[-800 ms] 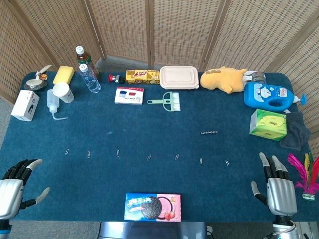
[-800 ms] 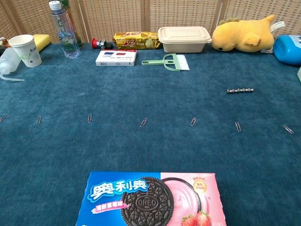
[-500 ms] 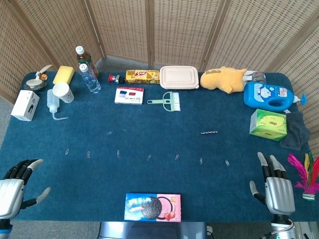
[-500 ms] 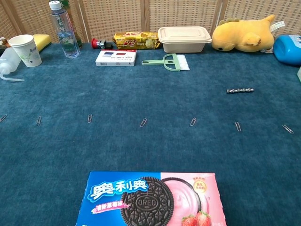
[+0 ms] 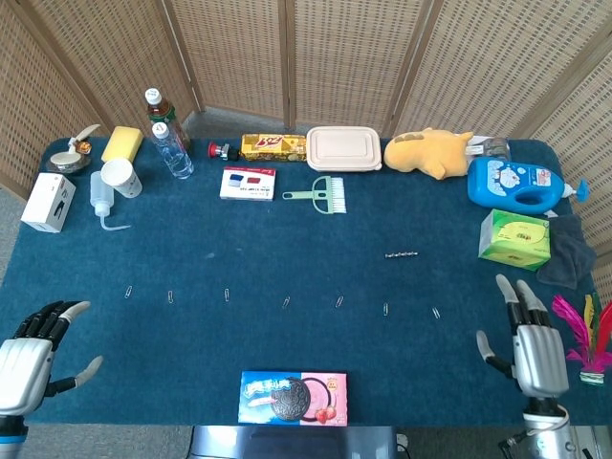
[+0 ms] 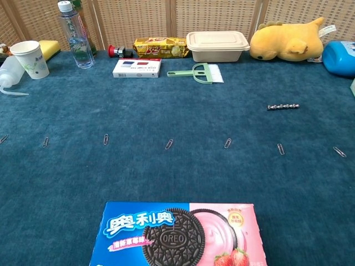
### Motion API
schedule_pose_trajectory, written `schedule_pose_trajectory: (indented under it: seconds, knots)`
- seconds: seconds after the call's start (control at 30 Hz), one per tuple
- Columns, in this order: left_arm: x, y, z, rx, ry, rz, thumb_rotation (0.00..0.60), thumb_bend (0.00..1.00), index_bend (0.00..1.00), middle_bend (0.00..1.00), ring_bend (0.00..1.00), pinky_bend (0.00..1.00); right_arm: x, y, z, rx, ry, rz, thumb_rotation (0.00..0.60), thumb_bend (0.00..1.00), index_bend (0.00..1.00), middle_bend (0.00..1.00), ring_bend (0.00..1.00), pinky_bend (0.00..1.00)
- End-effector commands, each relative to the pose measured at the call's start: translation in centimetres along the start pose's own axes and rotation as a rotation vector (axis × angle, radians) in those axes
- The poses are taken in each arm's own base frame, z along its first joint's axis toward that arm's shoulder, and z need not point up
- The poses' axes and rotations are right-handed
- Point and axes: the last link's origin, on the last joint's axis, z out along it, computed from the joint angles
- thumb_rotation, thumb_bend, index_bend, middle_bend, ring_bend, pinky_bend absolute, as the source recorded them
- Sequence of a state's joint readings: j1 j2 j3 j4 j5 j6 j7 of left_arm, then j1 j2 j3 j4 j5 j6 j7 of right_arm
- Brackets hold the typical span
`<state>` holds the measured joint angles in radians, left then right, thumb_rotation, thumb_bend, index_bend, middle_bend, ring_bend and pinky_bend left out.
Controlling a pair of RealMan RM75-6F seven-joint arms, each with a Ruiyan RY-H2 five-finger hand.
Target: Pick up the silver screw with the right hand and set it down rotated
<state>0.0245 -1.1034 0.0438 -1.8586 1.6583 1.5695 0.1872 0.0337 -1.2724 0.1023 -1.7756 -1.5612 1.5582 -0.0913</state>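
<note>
A dark blue carpet-like cloth covers the table (image 5: 239, 229), and woven wicker folding screens (image 5: 287, 57) stand behind its far edge. Along that far edge sit a yellow plush toy (image 5: 432, 152), a beige lidded food container (image 5: 343, 148) and a clear plastic water bottle (image 5: 173, 150); a blue detergent bottle (image 5: 518, 184) and a green tissue box (image 5: 514, 239) lie toward the right edge. A blue and pink Oreo biscuit box (image 5: 293, 397) rests at the middle of the near edge. The head view alone shows both hands: the right hand (image 5: 532, 350) hovers at the near right corner with fingers spread and straight, holding nothing, and the left hand (image 5: 29, 352) sits at the near left corner, fingers apart and likewise empty. The chest view shows neither hand, but gives the box's printing and the small items more clearly. The thin silver screw (image 5: 402, 254) lies flat on the cloth right of the table's centre, well apart from the right hand, parallel to the near edge. A row of small metal paper clips (image 6: 169, 144) runs across between the screw and the box.
</note>
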Motion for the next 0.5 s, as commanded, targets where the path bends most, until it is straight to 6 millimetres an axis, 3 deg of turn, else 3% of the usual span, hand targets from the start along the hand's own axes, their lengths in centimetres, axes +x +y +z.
schedule_pose_trajectory:
  seconds: [0.03, 0.13, 0.23, 0.3, 0.5]
  knots:
    - [0.1, 0.2, 0.1, -0.006, 0.001, -0.004, 0.458, 0.39, 0.17, 0.20, 0.15, 0.19, 0.5, -0.7, 1.7, 0.057, -0.001, 0.017, 0.600, 0.41, 0.00, 0.16, 0.09, 0.17]
    - [0.1, 0.3, 0.4, -0.010, -0.003, -0.003, 0.456, 0.39, 0.17, 0.20, 0.15, 0.19, 0.7, -2.0, 4.2, 0.134, -0.031, 0.029, 0.600, 0.41, 0.00, 0.19, 0.16, 0.28]
    - [0.1, 0.4, 0.7, -0.013, -0.003, 0.004, 0.458, 0.39, 0.17, 0.20, 0.15, 0.19, 0.9, -3.2, 6.1, 0.192, -0.049, 0.044, 0.600, 0.41, 0.03, 0.28, 0.28, 0.44]
    - [0.0, 0.6, 0.9, -0.018, -0.009, 0.006, 0.459, 0.39, 0.17, 0.20, 0.15, 0.19, 0.6, -4.4, 8.5, 0.241, -0.076, 0.088, 0.600, 0.41, 0.08, 0.36, 0.40, 0.52]
    - [-0.2, 0.8, 1.1, -0.012, -0.019, 0.013, 0.461, 0.39, 0.17, 0.20, 0.15, 0.19, -1.2, -5.4, 12.8, 0.287, -0.180, 0.017, 0.600, 0.41, 0.25, 0.60, 0.67, 0.59]
